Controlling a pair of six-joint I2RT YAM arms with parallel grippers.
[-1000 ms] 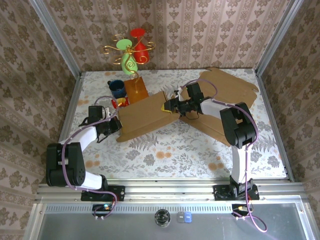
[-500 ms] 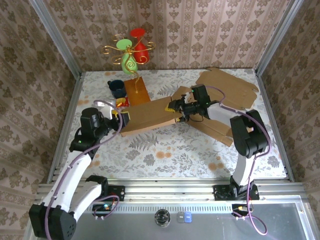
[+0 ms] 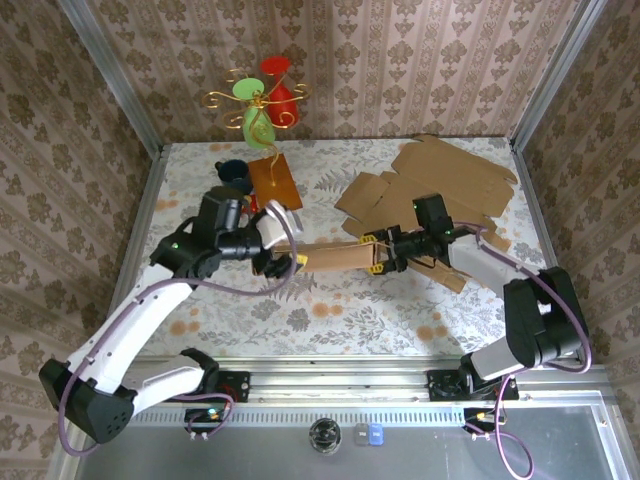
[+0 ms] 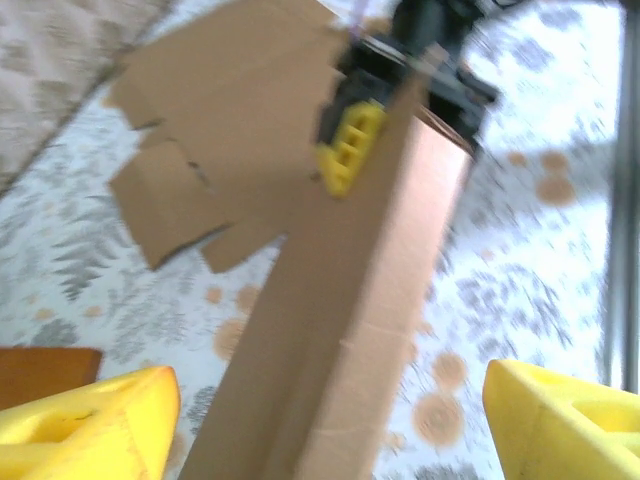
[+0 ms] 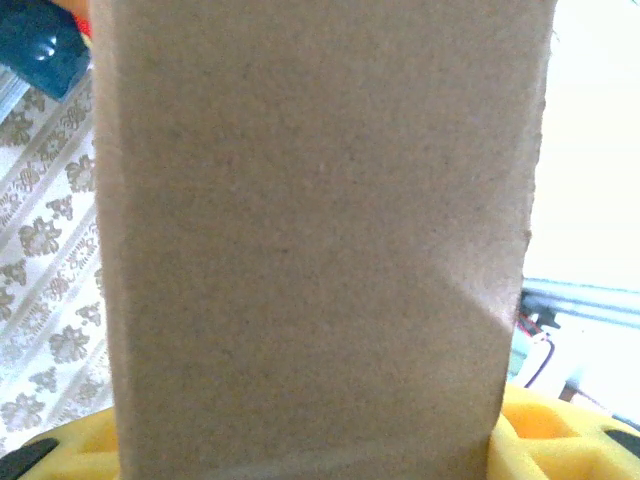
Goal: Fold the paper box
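**A:** What is new?

**B:** The left pincer [image 3: 283,264] has swung in from the side of the table [image 3: 330,320]. Its yellow fingers [image 4: 90,420] stand wide apart with the panel [image 3: 330,257] between them, not pinched. The right pincer [image 3: 372,254] has drawn nearer and, as far as I can judge, clamps the panel's other end.

**A:** And the panel?

**B:** It lay nearly flat a second ago. Now it stands on edge between the two pincers, so one wall seems to be rising along its crease. The rest of the paper box [image 3: 440,178] lies flat beyond the right pincer.

**A:** Any containers?

**B:** A blue mug [image 3: 230,172] sits behind the left pincer. I cannot tell what it holds.
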